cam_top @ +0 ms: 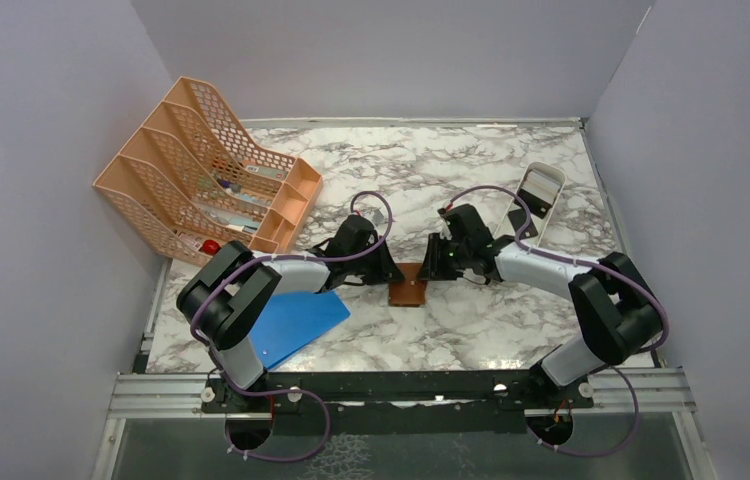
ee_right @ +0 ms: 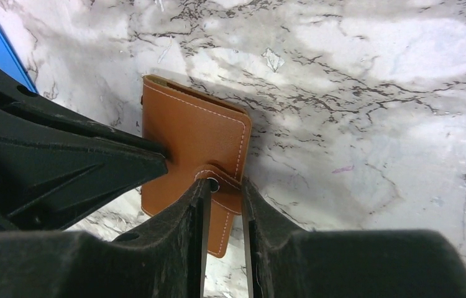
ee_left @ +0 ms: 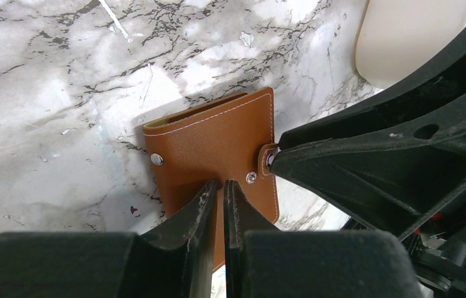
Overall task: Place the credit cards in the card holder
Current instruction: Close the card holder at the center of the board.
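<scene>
Both edges of the closed wallet [cam_top: 408, 292] on the surface [cam_top: 471, 170] are engaged: the left pincer [ee_left: 217, 186], all but clenched, pins its cover; the right pincer [ee_right: 221, 186] (at the opposite edge) is part open at the snap tab [ee_right: 225, 174].

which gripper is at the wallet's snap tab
The right gripper: its fingers are part open at the snap tab on the card holder. The left gripper, nearly shut, rests on the plain cover, away from the tab.

The right gripper [ee_right: 224, 183] has its jaws part open at the snap tab [ee_right: 225, 194] of the card holder [ee_right: 187, 136].
</scene>
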Action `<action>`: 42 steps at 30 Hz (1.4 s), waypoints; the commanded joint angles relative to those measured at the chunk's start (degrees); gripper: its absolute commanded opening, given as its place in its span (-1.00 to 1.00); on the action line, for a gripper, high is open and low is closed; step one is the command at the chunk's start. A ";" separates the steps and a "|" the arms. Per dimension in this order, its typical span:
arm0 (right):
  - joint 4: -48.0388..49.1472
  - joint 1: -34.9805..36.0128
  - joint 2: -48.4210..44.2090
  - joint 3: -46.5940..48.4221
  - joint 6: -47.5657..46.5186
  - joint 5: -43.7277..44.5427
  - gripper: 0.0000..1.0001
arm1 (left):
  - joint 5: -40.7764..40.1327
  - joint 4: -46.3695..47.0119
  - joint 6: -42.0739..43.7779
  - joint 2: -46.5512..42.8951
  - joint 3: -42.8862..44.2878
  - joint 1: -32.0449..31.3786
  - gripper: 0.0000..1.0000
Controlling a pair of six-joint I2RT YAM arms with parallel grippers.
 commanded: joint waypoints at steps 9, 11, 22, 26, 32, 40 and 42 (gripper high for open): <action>4.10 -0.17 1.78 -0.92 -2.16 -6.82 -0.52 | -0.33 -1.10 0.81 0.59 -1.12 -0.35 -0.74; 4.07 -0.17 2.01 -0.95 -2.66 -7.41 -0.54 | -0.27 -0.93 0.81 0.77 -1.12 -0.38 -0.74; 4.73 -0.17 3.39 -1.18 -3.25 -9.34 -0.55 | -0.33 -0.63 0.65 1.26 -1.25 -0.38 -0.74; 5.53 -0.17 3.69 -1.42 -4.25 -11.82 -0.55 | -0.35 -0.59 0.63 1.30 -1.30 -0.38 -0.74; 5.72 -0.17 3.05 -1.75 -5.31 -13.23 -0.57 | -0.20 -0.38 0.57 1.86 -1.21 -0.40 -0.74; 3.15 -0.17 3.51 -0.85 -5.62 -8.98 -0.61 | -0.18 -0.15 0.41 1.87 -1.34 -0.37 -0.74; 2.87 -0.17 3.81 -0.50 -5.35 -7.77 -0.69 | -0.10 0.04 0.33 1.87 -1.41 -0.38 -0.74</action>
